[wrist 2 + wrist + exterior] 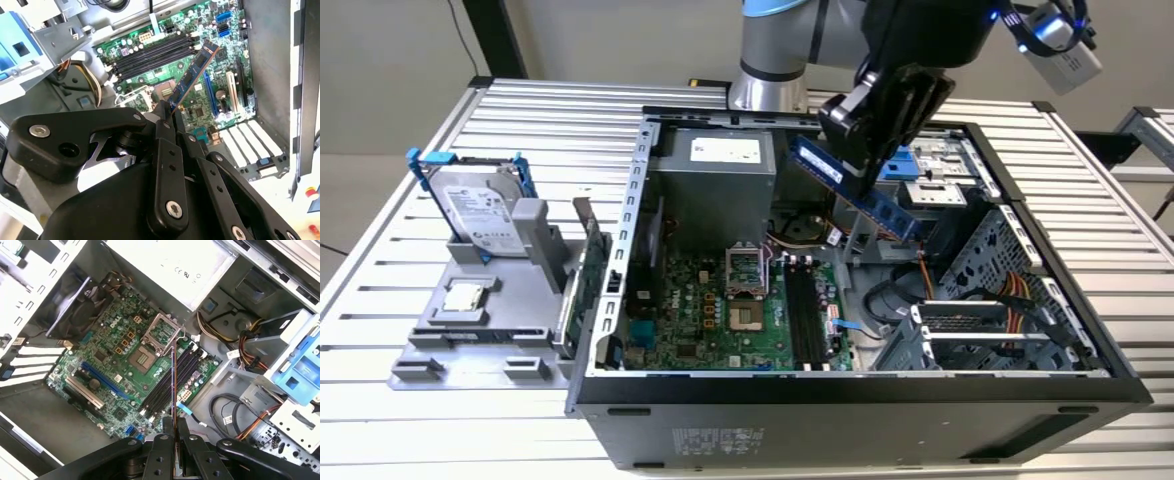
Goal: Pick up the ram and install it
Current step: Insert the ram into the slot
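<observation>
My gripper (pixel 870 160) is shut on the ram (pixel 854 186), a long thin blue board with dark chips, and holds it tilted in the air above the open computer case (pixel 640 190). In the second wrist view the ram (pixel 194 75) sticks out from between the black fingers (pixel 165 131) over the green motherboard (pixel 200 30). Seen edge-on in the first wrist view, the ram (pixel 174 385) runs at an angle to the black memory slots (pixel 167 385) below it. In the exterior view those slots (pixel 805 318) lie lower on the motherboard (pixel 707 320), apart from the ram.
A silver hard drive (pixel 478 208) in a blue frame stands in a grey holder (pixel 480 320) at the exterior view's left. A green expansion card (pixel 587 290) stands upright beside the case wall. Inside the case are the power supply (pixel 714 160), cables (pixel 1014 300) and drive cages (pixel 947 180).
</observation>
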Action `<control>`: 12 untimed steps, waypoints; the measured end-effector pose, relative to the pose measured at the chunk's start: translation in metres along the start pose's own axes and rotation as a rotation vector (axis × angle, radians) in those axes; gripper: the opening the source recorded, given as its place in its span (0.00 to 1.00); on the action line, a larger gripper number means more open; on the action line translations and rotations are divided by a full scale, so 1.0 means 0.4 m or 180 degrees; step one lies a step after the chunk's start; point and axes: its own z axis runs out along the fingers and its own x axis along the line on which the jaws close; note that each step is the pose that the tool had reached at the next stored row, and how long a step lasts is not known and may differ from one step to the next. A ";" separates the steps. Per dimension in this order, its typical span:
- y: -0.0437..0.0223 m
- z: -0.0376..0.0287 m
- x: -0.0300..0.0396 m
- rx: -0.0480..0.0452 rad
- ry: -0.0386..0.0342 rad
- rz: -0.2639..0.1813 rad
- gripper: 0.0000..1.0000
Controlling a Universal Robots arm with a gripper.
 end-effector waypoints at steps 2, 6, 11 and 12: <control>0.000 0.000 0.000 -0.0002 -0.0001 0.0040 0.00; 0.000 0.000 0.000 -0.0006 -0.0001 0.0114 0.00; 0.000 0.000 0.000 -0.0011 -0.0003 0.0203 0.00; 0.000 0.000 0.000 -0.0013 -0.0003 0.0221 0.00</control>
